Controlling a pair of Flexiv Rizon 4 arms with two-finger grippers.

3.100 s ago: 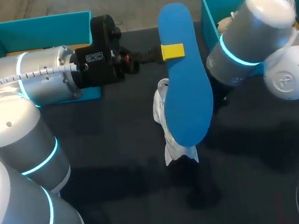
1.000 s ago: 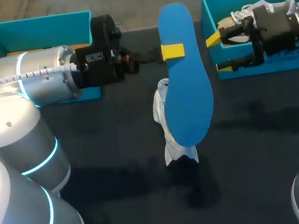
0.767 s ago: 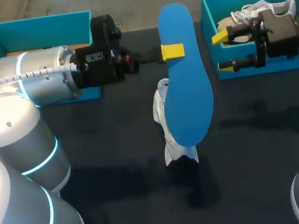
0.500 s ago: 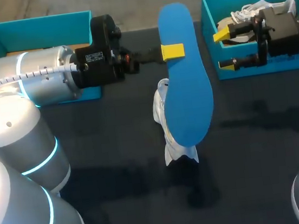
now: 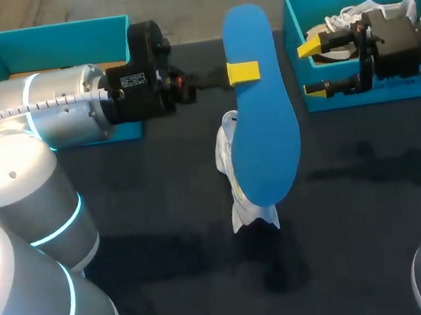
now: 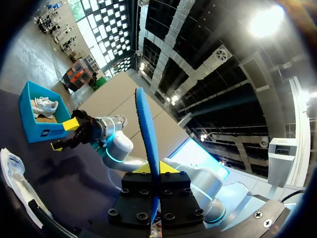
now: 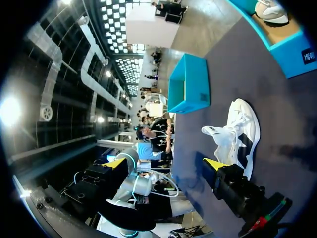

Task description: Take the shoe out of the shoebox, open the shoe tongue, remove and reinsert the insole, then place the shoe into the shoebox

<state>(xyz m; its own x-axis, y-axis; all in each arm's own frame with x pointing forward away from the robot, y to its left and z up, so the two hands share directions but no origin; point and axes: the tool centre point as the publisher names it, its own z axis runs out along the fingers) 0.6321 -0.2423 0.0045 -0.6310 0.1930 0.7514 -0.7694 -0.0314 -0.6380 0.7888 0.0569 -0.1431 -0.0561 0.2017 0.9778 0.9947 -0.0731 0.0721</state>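
Note:
In the head view my left gripper [image 5: 243,71] is shut on a blue insole [image 5: 263,120] and holds it flat in the air above the table's middle. Under the insole a white shoe [image 5: 235,171] lies on the dark table, partly hidden. In the left wrist view the insole [image 6: 147,129] stands edge-on between the yellow tips of the left gripper [image 6: 152,168]. My right gripper [image 5: 313,69] is open at the left wall of the right teal shoebox [image 5: 289,17], pointing toward the insole. The right wrist view shows the white shoe [image 7: 238,130] ahead of the right gripper [image 7: 164,163].
A second white shoe [image 5: 369,9] lies inside the right shoebox. Another teal box [image 5: 49,35] stands at the back left, behind my left arm, with brown cardboard showing inside. Dark tabletop lies in front of the shoe.
My right arm has swung round, so its open gripper now points left from the right shoebox's edge; in the last second it only shifted slightly. The left arm and insole have not moved.

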